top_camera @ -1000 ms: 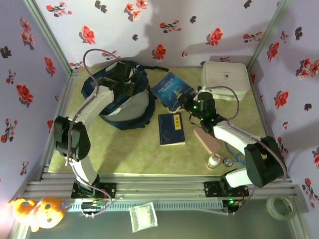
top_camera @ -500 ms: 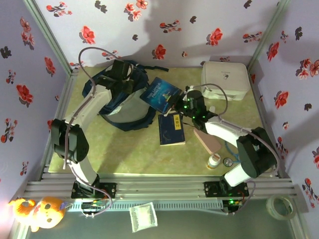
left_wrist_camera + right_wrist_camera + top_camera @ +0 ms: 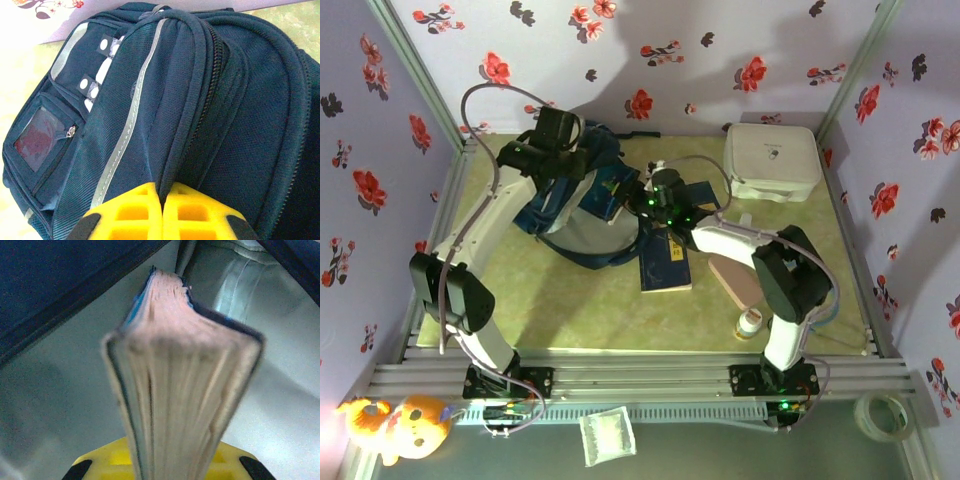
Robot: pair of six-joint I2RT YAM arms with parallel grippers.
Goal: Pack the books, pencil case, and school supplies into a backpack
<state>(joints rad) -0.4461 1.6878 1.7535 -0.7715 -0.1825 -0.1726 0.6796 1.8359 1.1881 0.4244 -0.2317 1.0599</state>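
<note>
Left pincer [image 3: 162,192] was clenched on the backpack [image 3: 548,208]. Both yellow fingers [image 3: 132,210] were pressed together on a ridge of navy fabric beside the zipper line. From the top camera, that arm was raised over the bag and the pinched fabric was lifted. The bag's pale grey lining showed on the side facing my right arm. The wrist camera also showed a grey stripe down the panel and a small zipped window pocket at the left.

Right pincer [image 3: 638,198] was grasping a book [image 3: 185,390], jaws clamped on its covers. The page edges faced the wrist camera and the dark-blue covers sat on either side. The book's far end was inside the bag's mouth, with grey lining ahead of it and a navy rim above at the left. I couldn't tell whether it touched the lining.

The backpack sat on the far-left part of the desk [image 3: 580,300], close to the back edge.

A labelled book [image 3: 665,262] lay flat around the desk's middle, cover up, yellow label visible. It was just beside the bag's near-right side.

The pencil case [image 3: 738,285] lay to the right of that book, partly hidden under my right forearm.

A white bottle [image 3: 750,322] stood upright just beside the case, toward the near edge. A white box [image 3: 772,155] sat in the far-right corner, well apart from the bag.
</note>
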